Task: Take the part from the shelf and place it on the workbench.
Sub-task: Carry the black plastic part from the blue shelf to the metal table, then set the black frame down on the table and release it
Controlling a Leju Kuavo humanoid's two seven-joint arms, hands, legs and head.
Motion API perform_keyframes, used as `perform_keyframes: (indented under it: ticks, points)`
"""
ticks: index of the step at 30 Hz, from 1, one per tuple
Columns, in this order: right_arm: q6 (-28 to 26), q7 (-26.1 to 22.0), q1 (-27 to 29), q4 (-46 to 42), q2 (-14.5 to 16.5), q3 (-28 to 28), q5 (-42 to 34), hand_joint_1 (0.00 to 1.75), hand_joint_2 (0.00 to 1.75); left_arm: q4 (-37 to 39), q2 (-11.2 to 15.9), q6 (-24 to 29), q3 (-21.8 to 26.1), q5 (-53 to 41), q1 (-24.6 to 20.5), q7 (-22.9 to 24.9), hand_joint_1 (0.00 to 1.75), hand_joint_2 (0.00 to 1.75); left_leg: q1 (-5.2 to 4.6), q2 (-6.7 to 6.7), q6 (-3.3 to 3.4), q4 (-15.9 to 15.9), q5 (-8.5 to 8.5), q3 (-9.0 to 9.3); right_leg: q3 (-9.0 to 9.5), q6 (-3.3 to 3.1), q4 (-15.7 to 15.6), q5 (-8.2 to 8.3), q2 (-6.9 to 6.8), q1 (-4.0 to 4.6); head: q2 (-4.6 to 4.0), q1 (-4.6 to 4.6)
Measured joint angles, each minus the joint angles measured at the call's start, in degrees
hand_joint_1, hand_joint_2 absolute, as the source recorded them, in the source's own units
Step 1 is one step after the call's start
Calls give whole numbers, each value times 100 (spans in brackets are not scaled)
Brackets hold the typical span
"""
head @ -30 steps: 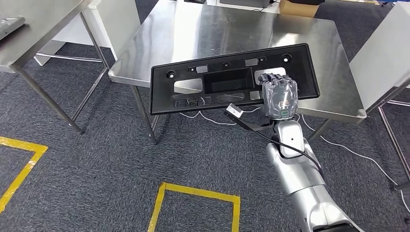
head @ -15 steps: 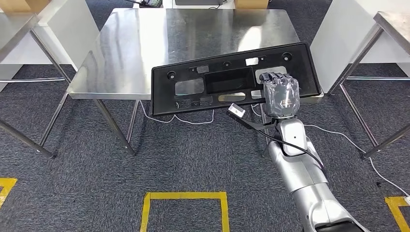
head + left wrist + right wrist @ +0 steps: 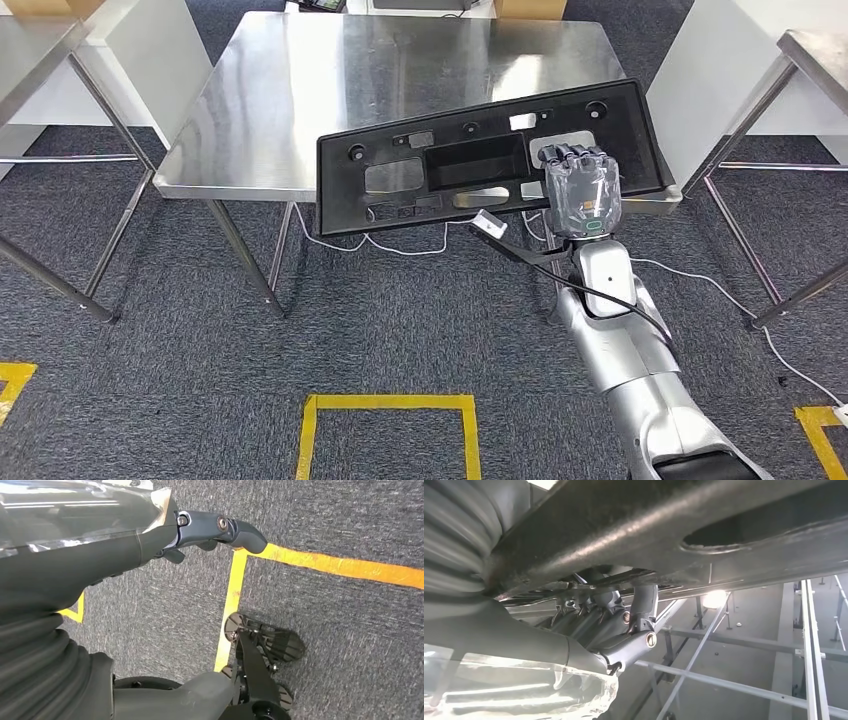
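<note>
A long black plastic panel (image 3: 480, 165) with several cut-outs is gripped by my right hand (image 3: 582, 195) near its right end. It hangs tilted over the near edge of the steel workbench (image 3: 300, 90), with its left end out past the table's front. In the right wrist view the dark fingers (image 3: 639, 615) clasp the panel's underside (image 3: 674, 525). My left hand (image 3: 165, 530) hangs over the carpet with its fingers apart and nothing in it.
More steel tables stand at the far left (image 3: 40, 40) and far right (image 3: 815, 45). A white cabinet (image 3: 700, 70) flanks the workbench on the right. White cables (image 3: 400, 245) lie under the bench. A yellow tape square (image 3: 385, 405) marks the carpet in front.
The whole view has swung, so the workbench now lies squarely ahead and slightly nearer. The panel stays in my right hand in the same grip.
</note>
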Motion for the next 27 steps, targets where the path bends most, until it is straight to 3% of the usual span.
perform_keyframes:
  ticks: [4,7,8,10,12,13,14,15,17,18,20,23,25,27]
  points:
    - [1,0,6,0,-55,0,-8,175,175,-1,6,-83,0,-5,0,0,0,175,-18,2,25,13,-2,-8,-1,33,-17,16,1,-30,0,-4]
    - [1,-8,-11,-2,-78,-2,-20,175,175,-2,16,-110,1,2,-3,9,0,175,5,35,130,-20,14,7,-5,131,-51,39,-5,-87,0,-8]
    - [2,-16,-31,-1,-85,-2,-24,175,175,-2,14,-111,2,3,-3,15,0,175,34,56,159,-66,39,31,-46,127,24,-2,-58,-72,0,-2]
    - [2,-31,-78,11,-86,3,-28,175,175,-1,8,-108,4,3,-3,27,0,175,72,109,187,-129,78,69,-297,55,522,-242,-203,-49,0,13]
    - [2,-34,-103,33,-83,10,-30,175,175,0,7,-106,11,4,-3,32,0,175,70,148,190,-132,78,66,-697,4,1337,-567,-262,-57,0,28]
    - [2,-36,-103,48,-85,11,-31,175,175,0,7,-106,16,4,-2,35,0,175,71,163,184,-130,75,64,-837,17,1625,-651,-266,-69,0,30]
    - [2,-36,-102,65,-87,11,-32,175,175,0,6,-106,25,5,-2,38,0,175,77,173,171,-126,69,62,-865,56,1696,-643,-271,-85,0,34]
    - [0,-38,-103,79,-89,10,-36,175,175,0,3,-106,36,5,-2,43,0,175,91,180,147,-115,59,62,-760,117,1504,-547,-285,-108,0,35]
    - [-4,-56,-118,95,-94,10,-59,175,175,-2,1,-105,59,5,-2,54,0,175,113,190,55,-52,10,52,-327,235,719,-280,-353,-146,0,45]
    - [-8,-72,-128,97,-92,11,-73,175,175,-3,2,-105,69,4,-3,59,0,175,115,197,-3,-10,-23,43,-150,240,394,-193,-367,-152,0,51]
    - [-16,-100,-149,102,-90,16,-95,175,175,-4,7,-104,83,4,-1,65,0,175,102,208,-91,31,-61,27,-32,151,198,-166,-357,-128,0,50]
    - [-21,-109,-171,105,-94,17,-107,175,175,-3,4,-103,93,3,0,69,0,175,149,212,-149,91,-118,11,-34,13,208,-160,-306,-124,0,32]
    - [-21,-109,-193,105,-92,17,-108,175,175,-2,3,-103,95,3,-3,70,0,175,168,199,-183,517,-363,-187,-22,-43,203,-162,-283,-119,0,27]
    - [-22,-109,-204,106,-86,18,-108,175,175,-2,4,-103,97,3,-3,70,0,175,162,183,-191,1299,-686,-601,-20,-81,204,-174,-267,-81,1,22]
